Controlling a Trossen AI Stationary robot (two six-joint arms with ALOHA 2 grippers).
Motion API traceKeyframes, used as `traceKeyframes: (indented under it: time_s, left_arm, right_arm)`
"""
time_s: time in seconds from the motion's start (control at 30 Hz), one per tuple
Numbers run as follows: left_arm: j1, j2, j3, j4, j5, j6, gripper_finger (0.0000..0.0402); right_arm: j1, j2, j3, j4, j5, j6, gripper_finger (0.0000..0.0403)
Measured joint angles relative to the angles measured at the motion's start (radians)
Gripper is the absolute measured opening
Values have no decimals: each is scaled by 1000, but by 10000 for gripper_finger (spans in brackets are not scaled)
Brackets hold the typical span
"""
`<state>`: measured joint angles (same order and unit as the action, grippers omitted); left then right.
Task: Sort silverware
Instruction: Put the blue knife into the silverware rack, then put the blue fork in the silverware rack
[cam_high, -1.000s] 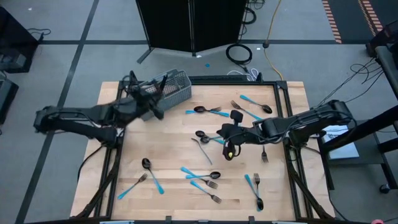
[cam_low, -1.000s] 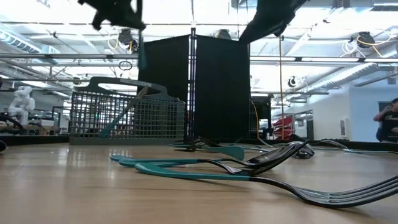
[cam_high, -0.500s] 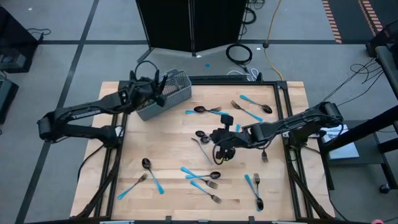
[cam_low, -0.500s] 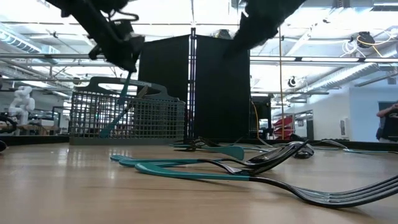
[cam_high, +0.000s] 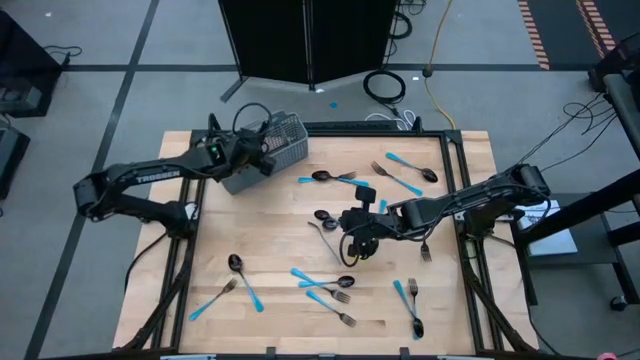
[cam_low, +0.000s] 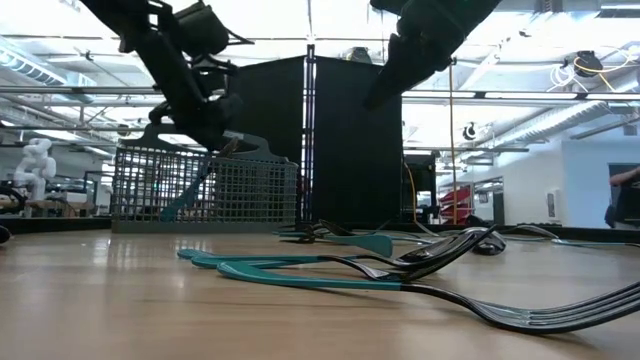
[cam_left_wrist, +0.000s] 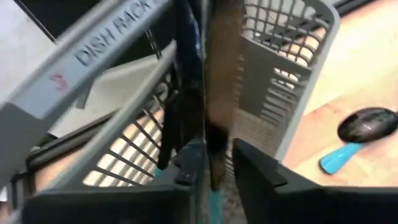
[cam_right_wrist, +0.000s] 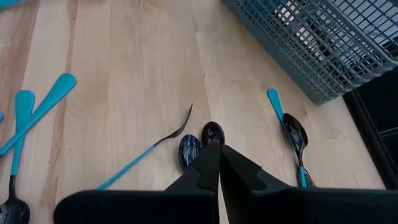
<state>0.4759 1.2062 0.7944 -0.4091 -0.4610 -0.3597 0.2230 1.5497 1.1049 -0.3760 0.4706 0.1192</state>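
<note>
- Left pincer is over the near edge of the grey basket at the far left of the worktop; its wrist view shows its fingers slightly apart with a slim utensil standing between them and pointing down into the basket; cannot tell if they grip it.
- Basket rim sits right around the pincer tips; a spoon lies on the wood just beside the basket.
- Right pincer hangs well above mid-worktop, fingers pressed together, holding nothing.
- Just ahead of its tips: two spoon bowls side by side and a fork with its blue handle running away from them.
- Another spoon lies beyond, between the right pincer and the basket.
- Rest of the silverware is scattered on the wood around the right pincer: some toward the front edge, some toward the far right corner.
- Low view: both arms come in from above, forks in the foreground.
</note>
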Motion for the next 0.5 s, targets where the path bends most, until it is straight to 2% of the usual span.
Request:
traceKeyframes:
  time_s: [0.13,0.27,0.5]
  left_arm:
    - [0,2,0,-4,23,-1,143]
    - [0,-18,10,-44,26,7,184]
    - [-15,-104,72,-121,15,8,200]
  right_arm:
    - [0,0,0,3,0,0,4]
    - [0,0,0,4,0,0,4]
    - [0,0,0,1,0,0,4]
